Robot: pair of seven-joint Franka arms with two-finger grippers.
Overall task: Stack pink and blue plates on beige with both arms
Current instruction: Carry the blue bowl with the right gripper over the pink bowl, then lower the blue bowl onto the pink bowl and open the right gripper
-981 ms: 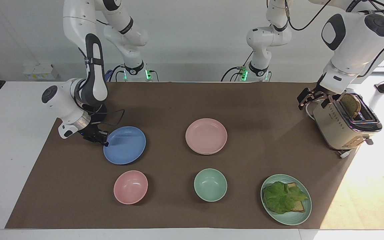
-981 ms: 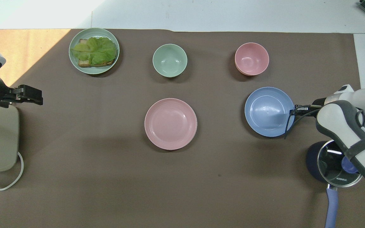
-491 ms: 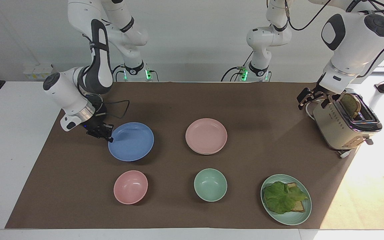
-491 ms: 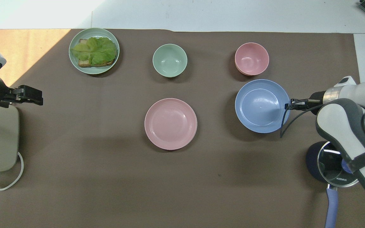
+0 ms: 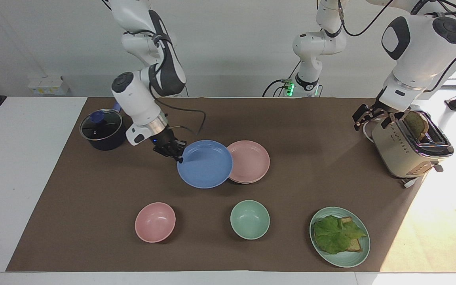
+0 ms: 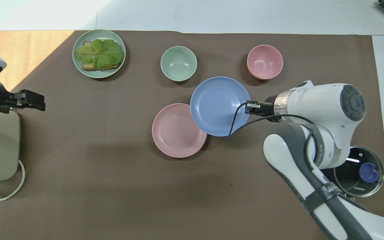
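Since a second ago the right gripper (image 5: 177,155) has carried the blue plate (image 5: 205,164) from the right arm's end of the bench toward the middle, uncovering a dark pot (image 5: 102,130) with a glass lid that the arm had hidden in the facing view. Now the right gripper is clenched on the rim of the blue plate at the edge toward the right arm's end, and the plate hangs in the air, tilted slightly, with its other edge overlapping the rim of the pink plate (image 5: 251,161). Whether the two plates touch cannot be told. Under the pink plate, a paler rim shows, the beige plate (image 5: 240,181), so the pink one already lies stacked on it in the middle of the brown mat (image 5: 291,126).

Meanwhile the left gripper (image 5: 364,117) waits with its fingers spread, unchanged, just beside the toaster (image 5: 408,148) at the left arm's end, holding nothing; a slice of bread (image 5: 416,123) stands in the toaster's slot.

Farther from the robots stand a pink bowl (image 5: 155,221), a mint-green bowl (image 5: 249,219) and a pale green plate (image 5: 354,253) carrying lettuce on toast (image 5: 337,234), all in a row and well apart from the stack.
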